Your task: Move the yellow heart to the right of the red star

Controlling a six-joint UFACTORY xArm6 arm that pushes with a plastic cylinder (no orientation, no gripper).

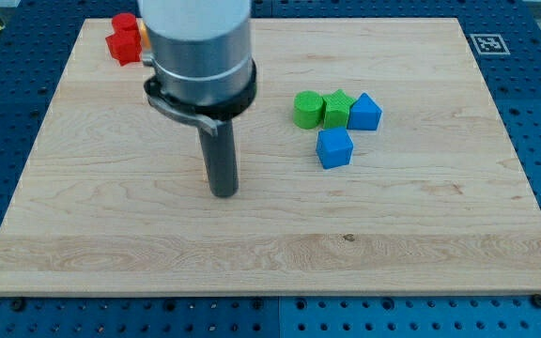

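You are not seeing the yellow heart anywhere, so its heading and long axis cannot be told. The red star (pixel 122 47) is sitting at the board's (pixel 421 235) top-left corner, touching another red block (pixel 123 23). My tip (pixel 224 192) is resting left of centre, well apart from two green blocks (pixel 323 109) and two blue blocks (pixel 334 147).
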